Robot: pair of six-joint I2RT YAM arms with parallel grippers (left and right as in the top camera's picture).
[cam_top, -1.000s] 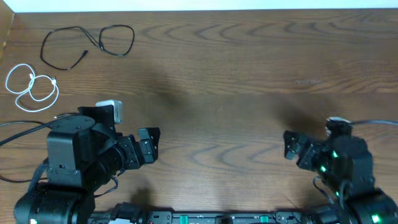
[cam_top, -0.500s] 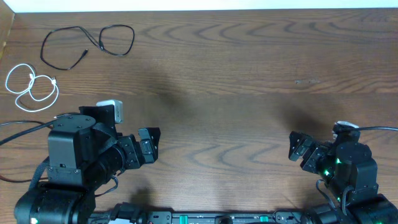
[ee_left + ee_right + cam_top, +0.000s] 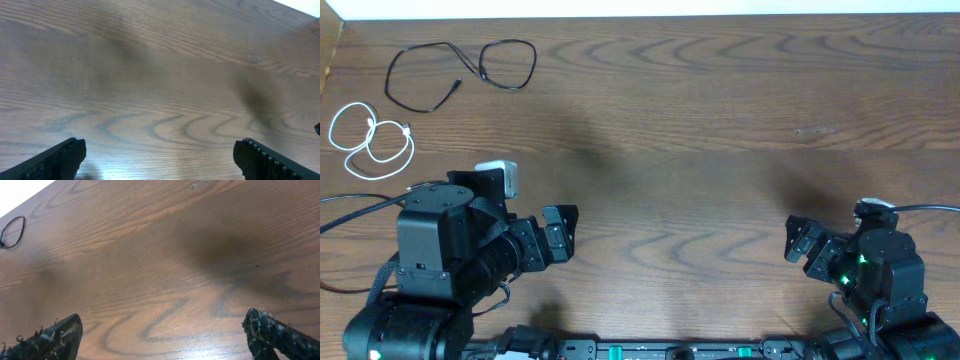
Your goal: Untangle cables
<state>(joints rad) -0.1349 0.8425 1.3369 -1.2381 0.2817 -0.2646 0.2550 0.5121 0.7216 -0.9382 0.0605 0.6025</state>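
While left pincer (image 3: 564,232) and right pincer (image 3: 796,243) gape wide, empty | black cables (image 3: 460,65) seem crossed, white cable (image 3: 370,140) beside them, well apart on left pincer's outer side | risk: so thin they slip the pinch, or dragging tightens the crossing

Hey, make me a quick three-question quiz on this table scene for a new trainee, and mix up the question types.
1. True or false: the left end effector holds the white cable.
2. In the overhead view, where do the black cables lie? A) far left corner of the table B) centre C) beside the right arm
3. Fill in: the left and the right end effector both stand ____.
Key: 1 false; 2 A; 3 open.
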